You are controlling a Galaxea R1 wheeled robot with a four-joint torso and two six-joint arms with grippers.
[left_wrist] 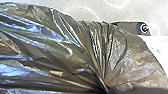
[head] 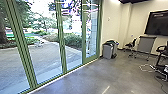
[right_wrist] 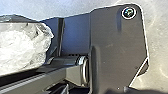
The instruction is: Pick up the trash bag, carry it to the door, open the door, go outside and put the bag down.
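Note:
Tall glass door panels in green frames (head: 61, 42) stand along the left of the head view; which panel opens I cannot tell. In the left wrist view the dark, shiny trash bag (left_wrist: 62, 57) spreads wide, its plastic drawn into tight folds that meet at my left gripper (left_wrist: 106, 89), shut on it. A crumpled, whitish translucent piece of plastic (right_wrist: 23, 46) shows in the right wrist view, beside the robot's own dark plate and jointed bar. Whether it belongs to the same bag I cannot tell.
A grey bin (head: 109, 51) stands by the wall just right of the glass. Farther right are a grey panel on legs (head: 146, 45), chairs, a wall screen (head: 158, 23) and cables on the floor. Paving (head: 47, 57) and plants lie outside.

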